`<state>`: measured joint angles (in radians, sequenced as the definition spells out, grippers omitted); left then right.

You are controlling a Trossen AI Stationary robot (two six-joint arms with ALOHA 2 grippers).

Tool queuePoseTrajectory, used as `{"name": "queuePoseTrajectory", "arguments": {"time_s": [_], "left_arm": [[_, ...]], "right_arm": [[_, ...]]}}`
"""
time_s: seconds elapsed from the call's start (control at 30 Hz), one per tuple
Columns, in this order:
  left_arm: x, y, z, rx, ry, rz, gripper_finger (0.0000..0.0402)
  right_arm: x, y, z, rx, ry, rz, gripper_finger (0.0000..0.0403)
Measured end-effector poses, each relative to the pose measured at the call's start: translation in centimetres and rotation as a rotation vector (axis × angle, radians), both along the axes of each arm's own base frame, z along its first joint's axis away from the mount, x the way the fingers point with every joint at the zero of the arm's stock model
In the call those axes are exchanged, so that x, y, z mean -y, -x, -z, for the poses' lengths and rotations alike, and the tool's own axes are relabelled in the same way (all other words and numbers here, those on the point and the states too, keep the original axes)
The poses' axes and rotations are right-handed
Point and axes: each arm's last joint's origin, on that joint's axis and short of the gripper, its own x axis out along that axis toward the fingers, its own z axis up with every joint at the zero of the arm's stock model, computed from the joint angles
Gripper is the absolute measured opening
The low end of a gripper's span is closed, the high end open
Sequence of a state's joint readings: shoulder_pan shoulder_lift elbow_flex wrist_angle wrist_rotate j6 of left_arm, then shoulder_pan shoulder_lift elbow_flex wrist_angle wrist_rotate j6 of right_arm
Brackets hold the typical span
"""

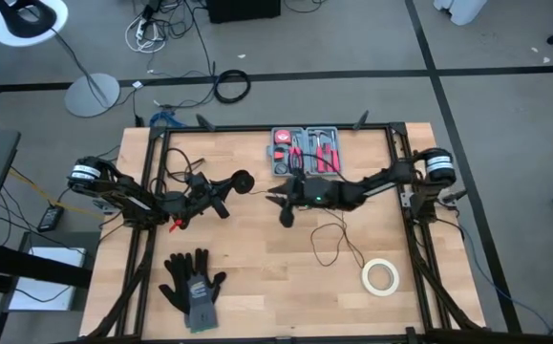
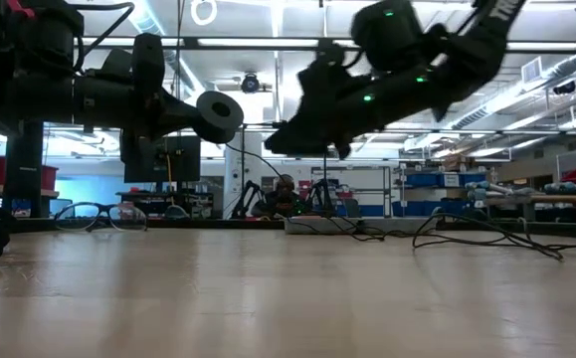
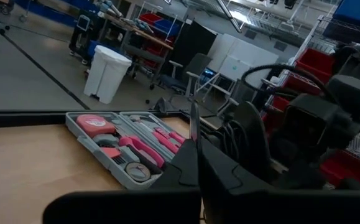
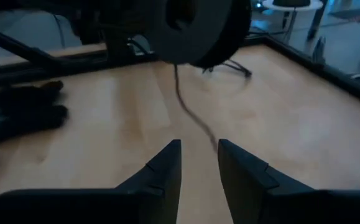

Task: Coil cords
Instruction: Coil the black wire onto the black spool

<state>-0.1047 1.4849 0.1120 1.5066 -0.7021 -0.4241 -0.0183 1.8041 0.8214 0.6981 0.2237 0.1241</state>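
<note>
The thin black cord (image 1: 338, 239) trailed in loose loops over the pale wooden desk (image 1: 257, 287), between the right arm and the white tape roll (image 1: 380, 275); its far end rose to a small round black disc (image 1: 242, 182), which hung clear above the desk near the middle; in the low view that disc (image 2: 219, 116) sat at the tip of the left arm's dark fingers, well above the wood. The left gripper (image 1: 230, 185) was pinched shut, its fingers pressed together in its own wrist view, and it appeared to hold the disc, though the contact itself was hidden; the right gripper (image 1: 276, 200) hovered just beside the disc, its jaws parted by a narrow gap and holding nothing; in the right wrist view the disc (image 4: 201, 31) loomed just ahead of those fingers (image 4: 161, 171), with the cord (image 4: 195, 118) dropping from it toward the gap between them. A grey case of pink-handled tools (image 1: 305, 151) lay at the desk's far edge; a pair of black work gloves (image 1: 192, 282) lay near the front, on the left arm's side.
</note>
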Motion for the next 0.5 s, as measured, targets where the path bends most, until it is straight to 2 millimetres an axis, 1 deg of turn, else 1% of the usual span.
{"name": "queuePoseTrajectory", "arguments": {"time_s": [0.1,0.2,0.4,0.5], "left_arm": [[0.0,0.0,0.0,0.0,0.0,0.0,0.0],[0.0,0.0,0.0,0.001,0.001,0.0,0.0],[0.0,0.0,0.0,0.002,0.001,0.0,0.0],[0.0,0.0,0.0,0.003,0.001,0.0,0.0]], "right_arm": [[0.7,-1.2,-0.1,-0.064,0.047,0.002,0.0104],[1.2,-1.8,-0.1,-0.123,0.063,0.008,0.0104],[2.1,-1.5,0.6,-0.205,0.058,0.025,0.0101],[2.6,-1.4,0.7,-0.214,0.049,0.021,0.0078]]}}
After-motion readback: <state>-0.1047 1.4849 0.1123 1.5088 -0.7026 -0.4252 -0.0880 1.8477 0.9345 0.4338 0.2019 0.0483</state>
